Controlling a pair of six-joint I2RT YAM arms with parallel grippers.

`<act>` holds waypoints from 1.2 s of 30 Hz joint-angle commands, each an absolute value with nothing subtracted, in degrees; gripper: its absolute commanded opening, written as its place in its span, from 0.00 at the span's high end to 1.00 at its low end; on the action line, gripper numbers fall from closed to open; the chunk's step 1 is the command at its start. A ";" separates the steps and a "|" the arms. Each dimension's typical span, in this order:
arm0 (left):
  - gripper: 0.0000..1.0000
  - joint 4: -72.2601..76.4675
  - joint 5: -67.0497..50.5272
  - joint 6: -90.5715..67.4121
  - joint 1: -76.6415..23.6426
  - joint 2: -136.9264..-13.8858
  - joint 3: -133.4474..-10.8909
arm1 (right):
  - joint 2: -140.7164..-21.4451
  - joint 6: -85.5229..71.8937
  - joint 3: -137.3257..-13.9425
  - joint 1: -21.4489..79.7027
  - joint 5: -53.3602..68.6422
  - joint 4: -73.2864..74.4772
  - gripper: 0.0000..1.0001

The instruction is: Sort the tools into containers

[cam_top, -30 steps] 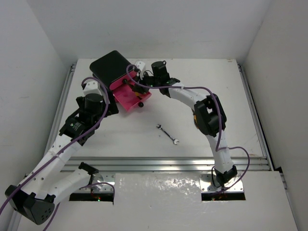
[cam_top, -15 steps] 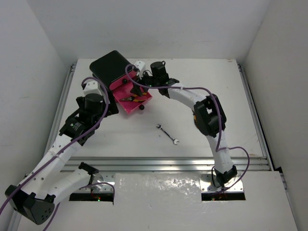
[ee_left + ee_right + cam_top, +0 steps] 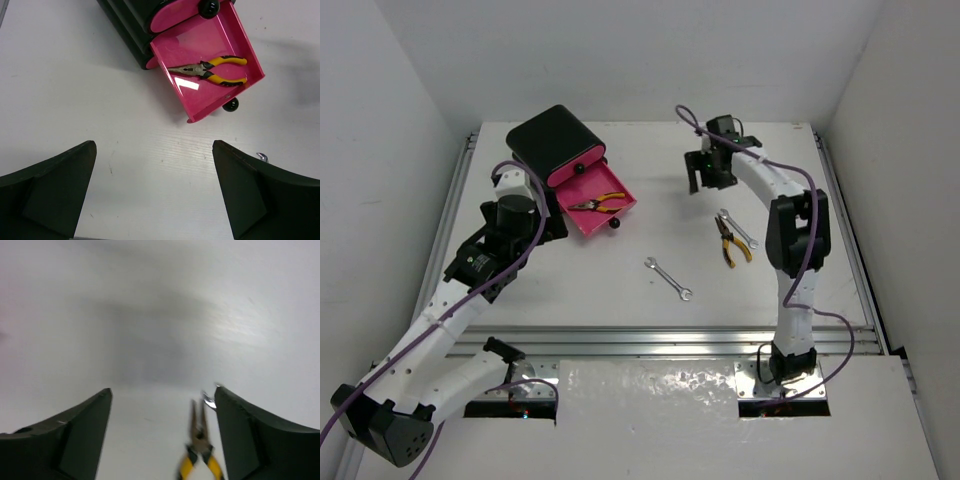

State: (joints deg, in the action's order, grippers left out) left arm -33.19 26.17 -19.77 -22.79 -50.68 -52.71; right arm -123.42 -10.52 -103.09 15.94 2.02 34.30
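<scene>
Looking down from above, I see one pair of pliers (image 3: 212, 70) lying flat in the open pink drawer (image 3: 195, 42), which stands pulled out of the black box (image 3: 552, 135) so tools can drop in from overhead. My right gripper (image 3: 163, 390) hangs over the table (image 3: 620, 310), fingers spread and nothing between them. It points toward the second pliers (image 3: 730, 243), which I judge to be the next pick. One wrench (image 3: 740, 228) lies just beside them, and the other wrench (image 3: 670, 279) lies apart, mid-table. My left gripper (image 3: 153, 160) hovers wide open and empty near the drawer front, probably ready to steady it
</scene>
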 commanded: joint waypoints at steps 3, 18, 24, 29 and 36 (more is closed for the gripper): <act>0.00 -30.94 25.05 -19.34 -22.06 -50.10 -52.82 | -121.38 -8.97 -97.92 13.36 -5.80 46.06 0.34; 0.00 -30.67 23.91 -19.16 -22.15 -50.10 -52.73 | -118.03 -8.09 -88.68 11.78 -4.13 43.16 0.59; 0.00 -30.67 23.91 -19.16 -22.15 -49.92 -52.65 | -121.02 -7.29 -88.59 11.78 -3.08 41.49 0.61; 0.00 -30.67 23.82 -19.16 -22.15 -49.92 -52.65 | -122.78 -7.47 -88.15 11.78 -4.57 41.57 0.63; 0.00 -30.67 23.82 -19.16 -22.15 -49.66 -52.65 | -123.23 -7.65 -86.58 12.13 -3.69 41.75 0.69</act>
